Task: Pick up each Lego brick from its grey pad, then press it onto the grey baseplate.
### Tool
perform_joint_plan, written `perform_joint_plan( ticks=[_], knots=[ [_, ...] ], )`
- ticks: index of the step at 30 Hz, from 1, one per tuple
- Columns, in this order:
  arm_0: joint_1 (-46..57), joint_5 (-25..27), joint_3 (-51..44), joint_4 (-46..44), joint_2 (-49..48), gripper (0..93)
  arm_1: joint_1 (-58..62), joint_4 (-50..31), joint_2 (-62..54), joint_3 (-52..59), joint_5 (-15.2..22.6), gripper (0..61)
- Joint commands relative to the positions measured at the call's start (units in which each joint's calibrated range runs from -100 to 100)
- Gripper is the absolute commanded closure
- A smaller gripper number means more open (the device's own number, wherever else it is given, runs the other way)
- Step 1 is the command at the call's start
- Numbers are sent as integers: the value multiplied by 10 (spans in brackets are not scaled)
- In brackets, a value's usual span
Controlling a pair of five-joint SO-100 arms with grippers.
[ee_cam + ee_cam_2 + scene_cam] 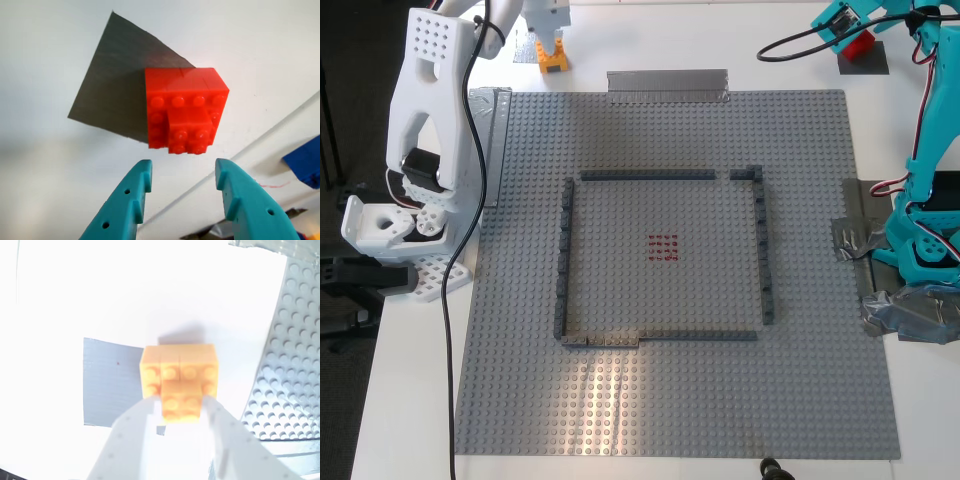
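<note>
My first tool (182, 182), teal, is hanging with its jaws spread apart just short of the red Lego brick (185, 107), not touching it; the brick is sitting on the edge of a dark grey pad (112, 95) on the white surface (260, 45). In the exterior view this pairing is lying beyond the far right corner of the grey baseplate (800, 390), the red brick (858, 43) showing under the teal arm. My second tool (182, 412), white, is closing on the orange-yellow Lego brick (180, 372), its fingers flanking the small raised block on top; true contact is hard to confirm through the glare. That brick is overlapping the edge of a silvery grey pad (107, 382), with the baseplate just beside it. In the exterior view the orange-yellow brick (553, 55) is sitting past the baseplate's far left corner. The dark grey brick frame (563, 250) and red marks (662, 248) are lying at the baseplate's centre.
</note>
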Motion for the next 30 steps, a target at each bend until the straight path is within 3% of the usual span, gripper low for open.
perform_joint_plan(
  ticks=[1,5,10,22,30],
  knots=[
    [-4,3,-5,-6,-5,783,8,18,-111,-35,-5,612],
    [-15,0,-4,-5,-5,783,13,5,-208,67,-12,612],
    [-29,-1,-10,-4,-6,784,49,23,-284,159,-48,612],
    [-23,-1,-7,0,-5,784,176,-20,-530,507,-97,612],
    [-22,-1,-3,2,-8,784,319,-8,-637,621,-131,612]
  ],
)
